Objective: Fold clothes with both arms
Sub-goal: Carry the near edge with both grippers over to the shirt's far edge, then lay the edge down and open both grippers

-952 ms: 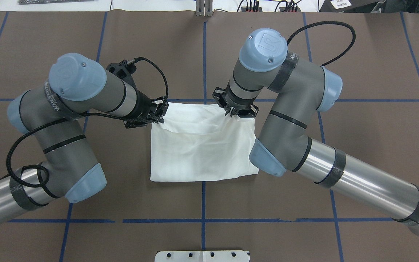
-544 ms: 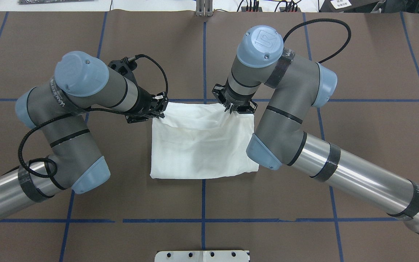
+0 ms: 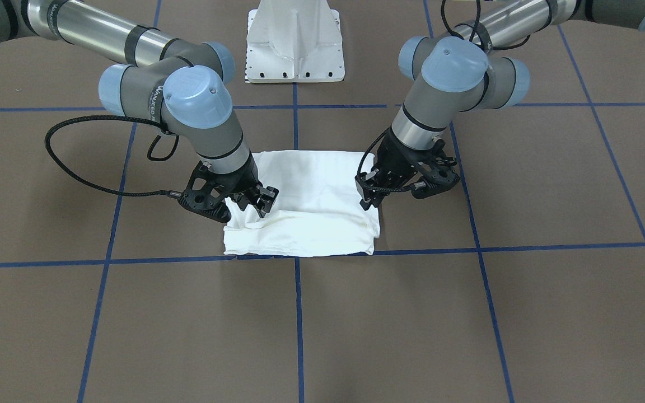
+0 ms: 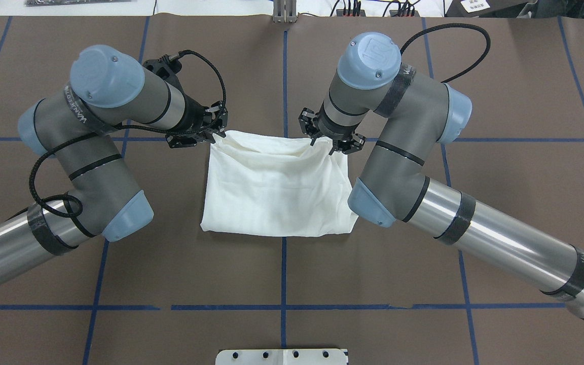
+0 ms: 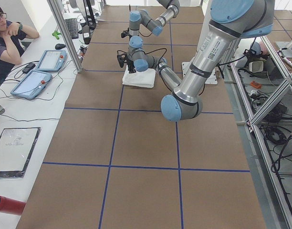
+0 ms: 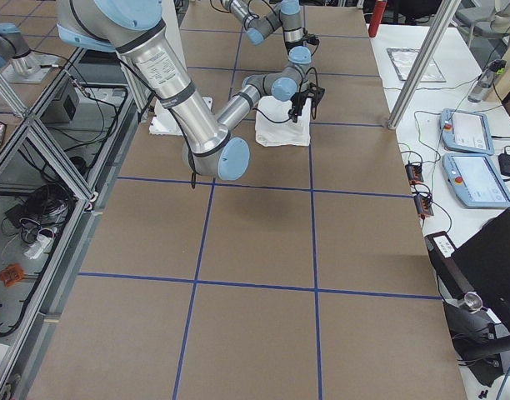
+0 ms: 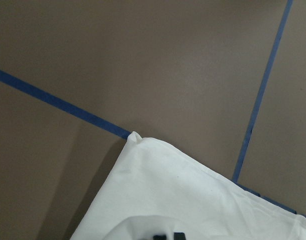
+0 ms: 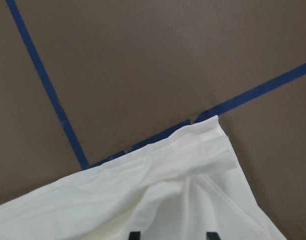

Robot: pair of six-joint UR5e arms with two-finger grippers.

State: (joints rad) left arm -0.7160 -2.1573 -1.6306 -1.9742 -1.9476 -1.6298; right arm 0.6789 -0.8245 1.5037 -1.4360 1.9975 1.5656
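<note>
Letting go of the far corners of the folded white shirt (image 4: pixel 277 192), my left claw (image 4: pixel 217 134) and right claw (image 4: pixel 328 146) both open; it lies mid-table (image 4: pixel 292 274), far edge down.

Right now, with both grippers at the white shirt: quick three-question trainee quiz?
1. True or false: the folded white T-shirt lies wholly inside one taped square of the brown table.
2. The black left gripper is letting go of the shirt at its: A) near edge, B) far left corner, C) middle.
3. Fill in: the black right gripper is open over ___.
Key: 1 false, it straddles the blue centre tape line; 2 B; 3 the T-shirt.
</note>
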